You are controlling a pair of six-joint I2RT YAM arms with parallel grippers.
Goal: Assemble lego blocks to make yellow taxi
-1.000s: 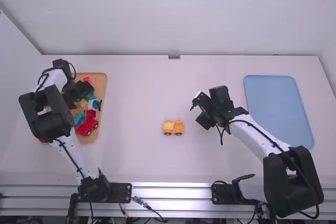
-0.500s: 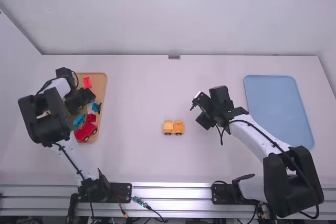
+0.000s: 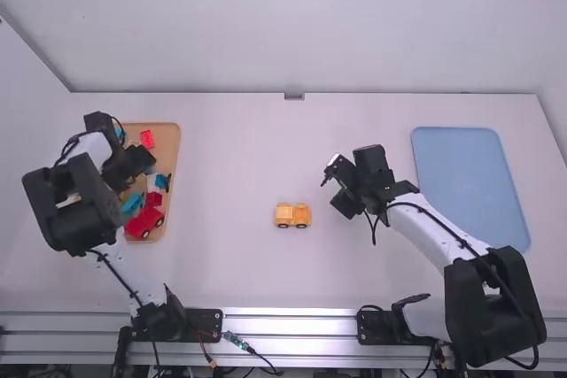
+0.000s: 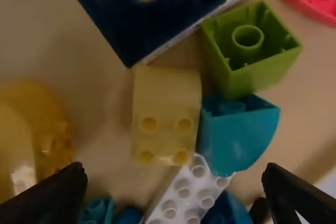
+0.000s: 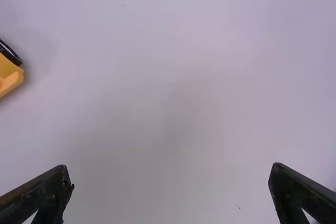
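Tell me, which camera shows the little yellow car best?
The high view: it shows the little yellow car whole, with two dark wheels on the near side. The right wrist view catches one corner of it with a wheel, cut off by the picture's edge.

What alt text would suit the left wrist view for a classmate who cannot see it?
The left gripper is open above a pale yellow block. Beside that block are a green block, hollow side up, a teal block and a white studded piece.
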